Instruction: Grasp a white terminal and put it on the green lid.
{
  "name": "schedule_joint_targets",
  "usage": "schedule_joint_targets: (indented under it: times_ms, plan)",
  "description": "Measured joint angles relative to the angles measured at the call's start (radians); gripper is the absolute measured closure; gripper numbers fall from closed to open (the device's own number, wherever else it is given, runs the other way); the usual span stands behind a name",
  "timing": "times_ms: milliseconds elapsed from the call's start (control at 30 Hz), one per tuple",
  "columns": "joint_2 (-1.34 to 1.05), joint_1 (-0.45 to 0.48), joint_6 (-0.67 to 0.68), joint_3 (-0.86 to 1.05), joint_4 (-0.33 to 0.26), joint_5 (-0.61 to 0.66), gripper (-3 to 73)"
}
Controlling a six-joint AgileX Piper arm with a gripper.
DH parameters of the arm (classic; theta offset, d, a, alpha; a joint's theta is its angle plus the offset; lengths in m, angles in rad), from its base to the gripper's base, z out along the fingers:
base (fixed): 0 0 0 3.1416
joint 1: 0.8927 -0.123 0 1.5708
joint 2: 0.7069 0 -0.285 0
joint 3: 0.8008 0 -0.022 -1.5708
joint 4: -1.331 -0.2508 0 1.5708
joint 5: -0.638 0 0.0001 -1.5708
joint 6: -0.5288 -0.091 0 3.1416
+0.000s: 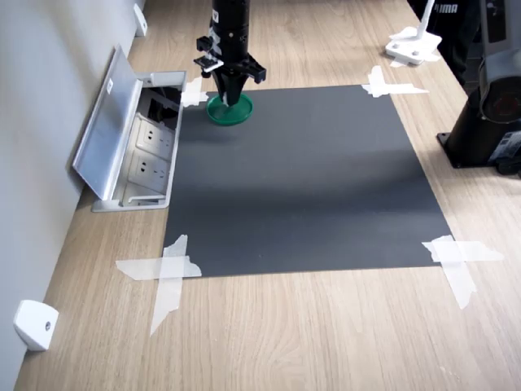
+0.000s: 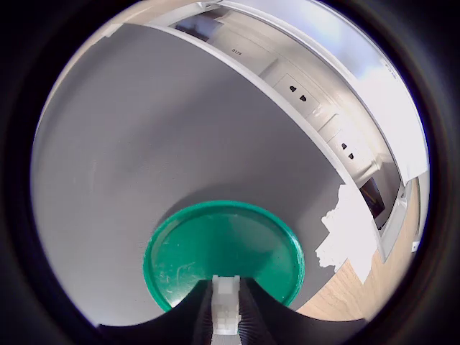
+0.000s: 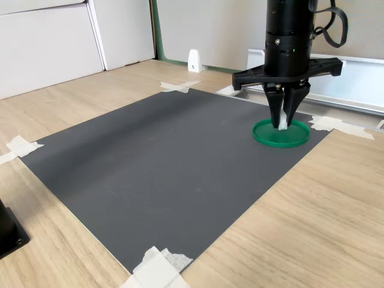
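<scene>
Where the desk (image 1: 269, 342) meets the wall at the first exterior view's left, a socket box (image 1: 134, 147) stands with its metal flap raised. Just right of it, at the far left corner of the dark mat (image 1: 301, 179), taped down with white strips (image 1: 167, 269), lies the green lid (image 1: 229, 112). Directly above it hangs the gripper (image 3: 284, 120), pointing straight down, its jaws pinching the white terminal (image 2: 225, 310) between them. That small block sits low over the lid's inside, near its middle; whether it touches the lid I cannot tell.
</scene>
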Motion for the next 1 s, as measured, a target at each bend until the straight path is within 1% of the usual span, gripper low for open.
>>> schedule_joint_targets:
  times_ms: [67,100,300,367,400,500,600,667,700,733,867,1000]
  plan:
    - [0.0,-0.002,0.001,0.0,0.01,0.0,52.7]
    - [0.0,-0.002,0.001,0.0,0.012,0.0,48.5]
    - [-0.001,-0.002,-0.005,-0.008,0.01,-0.001,16.6]
    - [-0.015,-0.002,-0.008,-0.018,-0.008,0.004,9.9]
    - [-0.029,-0.002,-0.008,-0.025,-0.026,0.01,7.1]
    - [-0.105,-0.002,-0.007,-0.046,-0.103,0.05,3.4]
    - [-0.206,-0.002,0.012,-0.056,-0.219,0.097,3.4]
    - [-0.267,-0.004,0.032,-0.057,-0.293,0.136,5.4]
    - [-0.299,-0.008,0.039,-0.058,-0.319,0.157,7.2]
    - [-0.324,-0.015,0.043,-0.058,-0.333,0.172,8.9]
    - [-0.436,-0.077,0.049,-0.058,-0.378,0.25,20.9]
    - [-0.538,-0.141,0.079,-0.058,-0.45,0.315,39.6]
